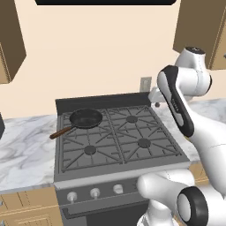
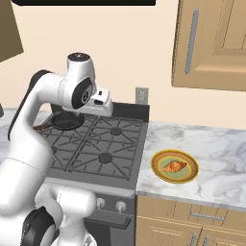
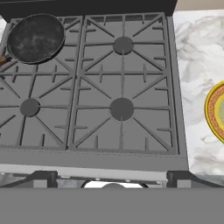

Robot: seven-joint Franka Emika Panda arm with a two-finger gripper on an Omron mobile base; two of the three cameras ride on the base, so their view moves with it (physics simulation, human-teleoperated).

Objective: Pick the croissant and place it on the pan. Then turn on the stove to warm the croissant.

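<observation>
No readable labels; your gripper (image 3: 112, 177) is spread wide, holding nothing, above the stove (image 3: 122, 87); pan (image 3: 36, 38) back-left; right base view adds croissant (image 2: 174, 166) on plate (image 2: 157, 169)

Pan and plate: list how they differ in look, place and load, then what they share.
The pan is black with a long reddish-brown handle; the plate is green with a yellow rim and no handle. The pan sits on the stove's rear left burner; the plate rests on the marble counter right of the stove. The pan is empty; the plate carries the croissant. Both are round, shallow and lie flat.
</observation>
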